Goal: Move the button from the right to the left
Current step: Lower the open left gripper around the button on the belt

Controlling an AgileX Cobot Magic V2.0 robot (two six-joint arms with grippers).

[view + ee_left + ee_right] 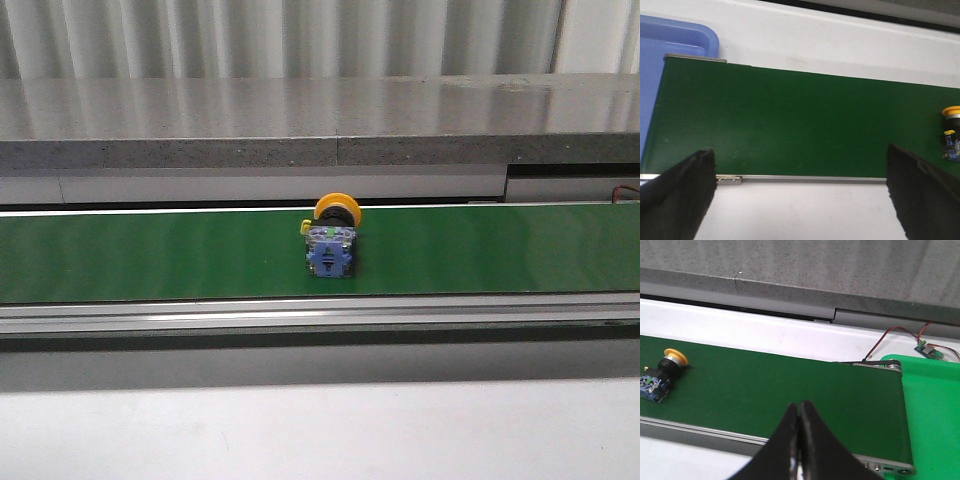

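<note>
on the green conveyor belt [150, 255], about midway along its visible stretch in the front view, lies the button [331, 238]; it rests on its side with the yellow-orange cap toward the far edge and the blue, partly clear contact block toward the near edge. nothing touches it.

1 container shows in the left wrist view: a blue plastic bin [660, 55] at the end of the belt, partly under it. only a corner and a strip of its rim are in frame, so its contents cannot be made out. beside the other end of the belt, the right wrist view shows a bright green tray [935, 405], cut off by the frame edge; the part that shows is bare.

the left gripper [800, 195] has its 2 black fingers [675, 195] spread wide over the belt, with the button at the frame edge just beyond one finger and partly cut off. the right gripper [800, 412] has its tips pressed together with nothing between them, and the button lies well apart from it. neither gripper appears in the front view.

a small circuit board [929, 351] with red and black wires [890, 337] sits past the tray; any print on it is too small to read. no readable writing shows on the button.
</note>
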